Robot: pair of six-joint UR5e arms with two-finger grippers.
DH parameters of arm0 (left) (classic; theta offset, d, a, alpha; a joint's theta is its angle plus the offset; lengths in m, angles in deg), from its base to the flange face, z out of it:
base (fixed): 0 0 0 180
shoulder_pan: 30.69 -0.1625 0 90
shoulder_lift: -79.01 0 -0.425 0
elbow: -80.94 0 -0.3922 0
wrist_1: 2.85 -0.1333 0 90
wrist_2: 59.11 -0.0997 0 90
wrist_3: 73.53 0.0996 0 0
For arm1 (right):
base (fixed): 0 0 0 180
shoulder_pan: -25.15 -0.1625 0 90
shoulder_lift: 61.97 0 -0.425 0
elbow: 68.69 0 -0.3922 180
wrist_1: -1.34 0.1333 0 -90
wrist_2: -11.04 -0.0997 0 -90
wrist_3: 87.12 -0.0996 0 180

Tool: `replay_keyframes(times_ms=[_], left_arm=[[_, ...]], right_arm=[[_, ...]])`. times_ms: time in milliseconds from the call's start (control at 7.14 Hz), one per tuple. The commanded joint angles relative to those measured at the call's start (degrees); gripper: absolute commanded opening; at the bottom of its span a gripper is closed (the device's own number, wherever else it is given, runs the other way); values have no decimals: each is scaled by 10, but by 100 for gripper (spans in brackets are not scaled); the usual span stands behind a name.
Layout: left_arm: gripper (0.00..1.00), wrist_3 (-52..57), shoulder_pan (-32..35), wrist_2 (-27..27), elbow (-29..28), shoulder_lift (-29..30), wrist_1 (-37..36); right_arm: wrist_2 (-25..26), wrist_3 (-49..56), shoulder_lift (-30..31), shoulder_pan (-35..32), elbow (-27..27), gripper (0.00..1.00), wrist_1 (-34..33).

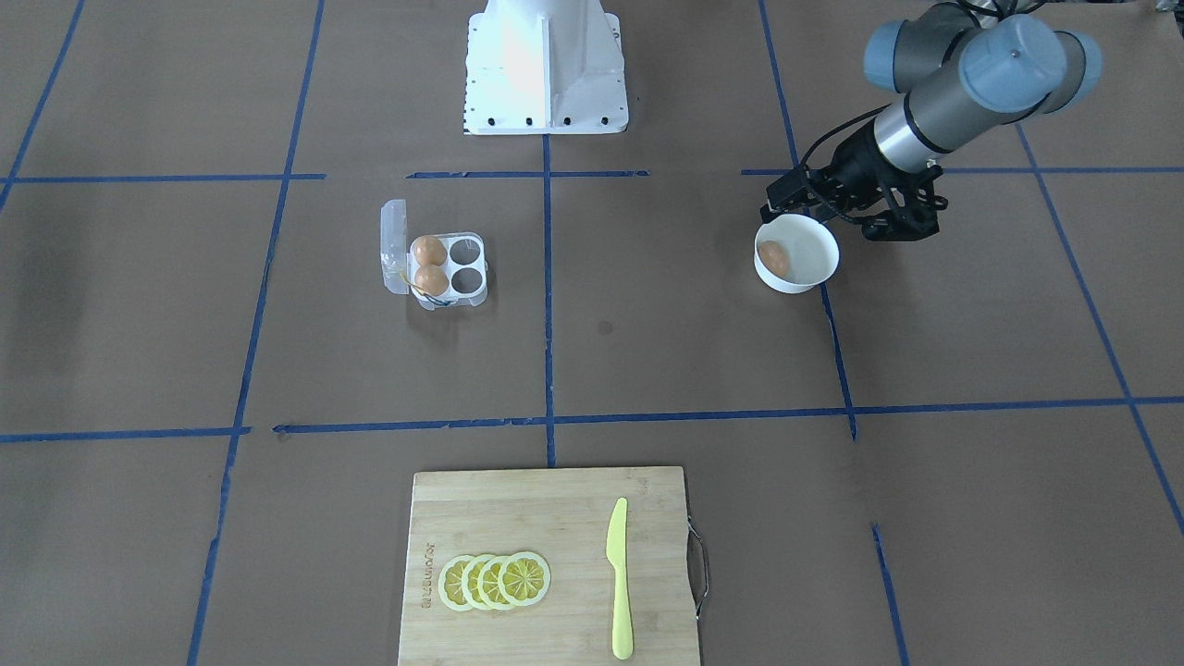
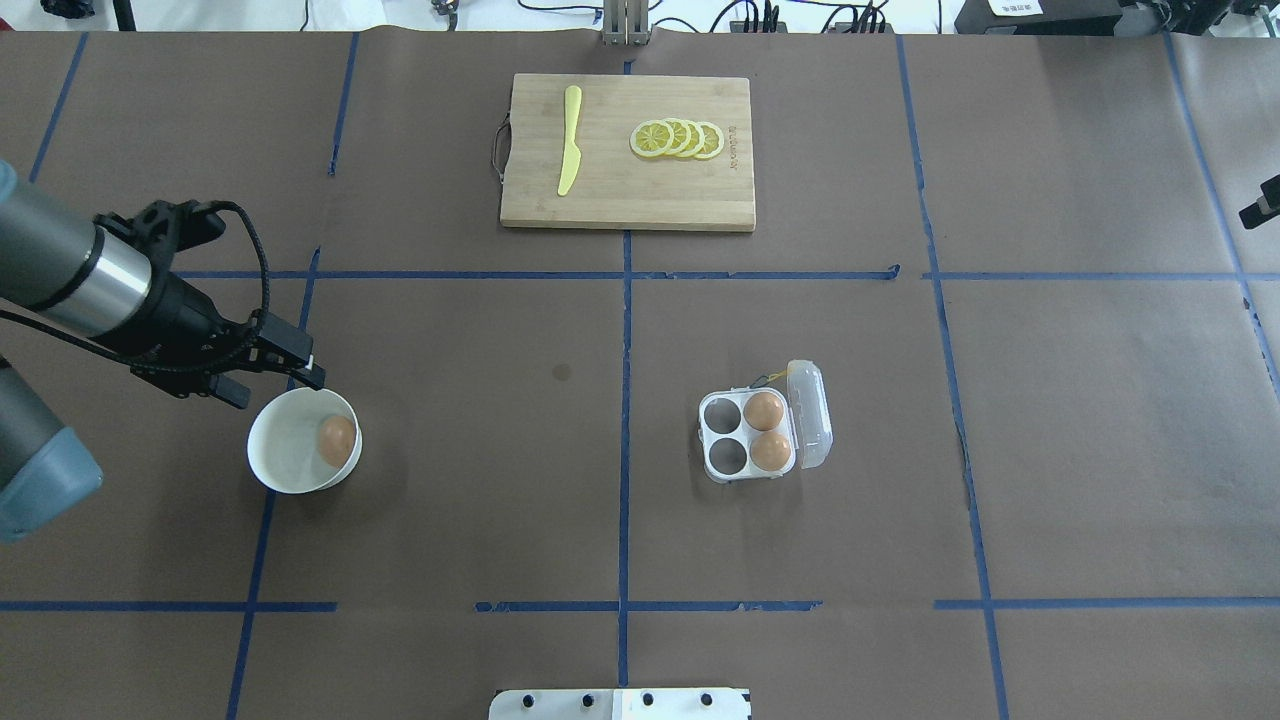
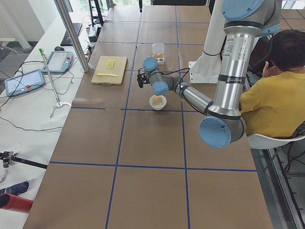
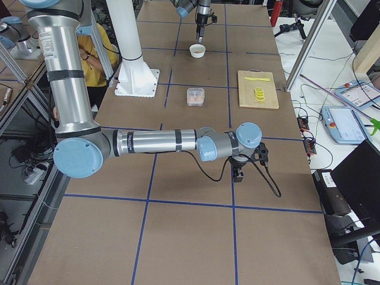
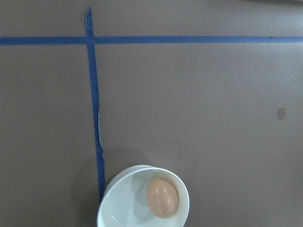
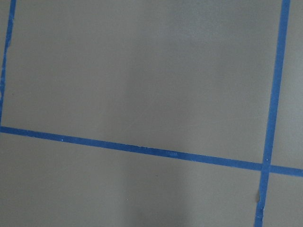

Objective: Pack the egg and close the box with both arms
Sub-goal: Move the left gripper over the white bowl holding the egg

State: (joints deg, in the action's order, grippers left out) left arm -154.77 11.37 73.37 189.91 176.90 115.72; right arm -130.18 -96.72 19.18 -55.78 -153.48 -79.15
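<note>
The egg [image 1: 774,258] lies in a round white bowl [image 1: 814,277]; it also shows in the overhead view [image 2: 337,440] and the left wrist view [image 5: 162,197]. My left gripper [image 1: 902,222] hangs above the table just beside the bowl [image 2: 280,455], pointing down, and looks open and empty. The clear box [image 2: 727,435] stands mid-table with its lid [image 2: 810,415] open. Two brown eggs [image 2: 764,410] [image 2: 770,450] fill the cells nearest the lid; the other two are empty. My right gripper [image 4: 237,173] hovers over bare table far to the right; it is open.
A wooden cutting board [image 2: 640,190] with lemon slices [image 2: 678,138] and a yellow knife [image 2: 570,150] lies at the far edge. The white pedestal [image 1: 546,69] stands at the near edge. A person in yellow [image 3: 274,100] sits beside the robot.
</note>
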Motion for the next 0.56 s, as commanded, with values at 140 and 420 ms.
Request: replay_keyframes(times_ms=[140,420], left_arm=[[96,-103,-88,-126,11,-1,8],[96,-103,-116,-187,11,-9,6]], right_arm=[[0,-6,1,2,2,100,2],[-3,-9,4,2,0,100,2]])
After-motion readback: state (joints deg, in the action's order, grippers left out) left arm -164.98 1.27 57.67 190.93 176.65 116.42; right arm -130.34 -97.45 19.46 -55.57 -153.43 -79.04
